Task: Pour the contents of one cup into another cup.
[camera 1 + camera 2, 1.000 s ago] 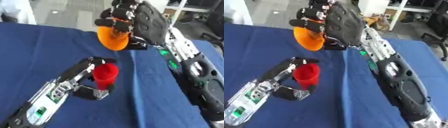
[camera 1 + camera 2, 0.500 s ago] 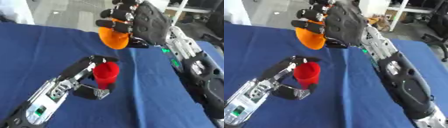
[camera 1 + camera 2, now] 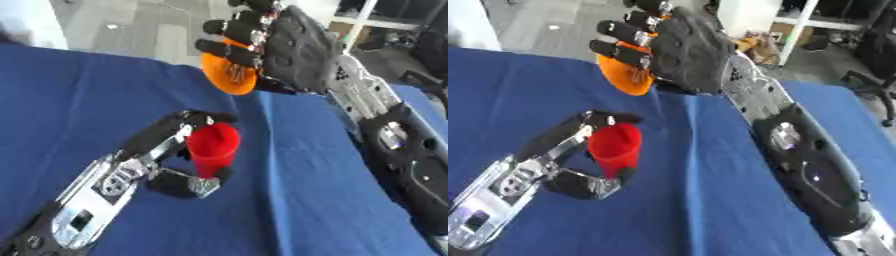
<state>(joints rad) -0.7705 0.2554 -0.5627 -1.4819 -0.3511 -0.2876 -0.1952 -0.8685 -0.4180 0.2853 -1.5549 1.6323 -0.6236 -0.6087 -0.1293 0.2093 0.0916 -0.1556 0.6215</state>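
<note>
The right hand [image 3: 284, 47] grips the orange cup [image 3: 229, 75], raised above the blue tabletop [image 3: 297, 200] toward its far edge. The left hand [image 3: 579, 165] curls round the upright red cup [image 3: 614, 146] mid-table. The right eye view shows more forearm. The orange cup has barely moved since earlier.

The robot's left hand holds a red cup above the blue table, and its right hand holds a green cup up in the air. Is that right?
Not quite. The cup in the right hand is an orange cup, not green, as the left eye view shows. The rest holds: the left hand holds the red cup above the blue table.
</note>
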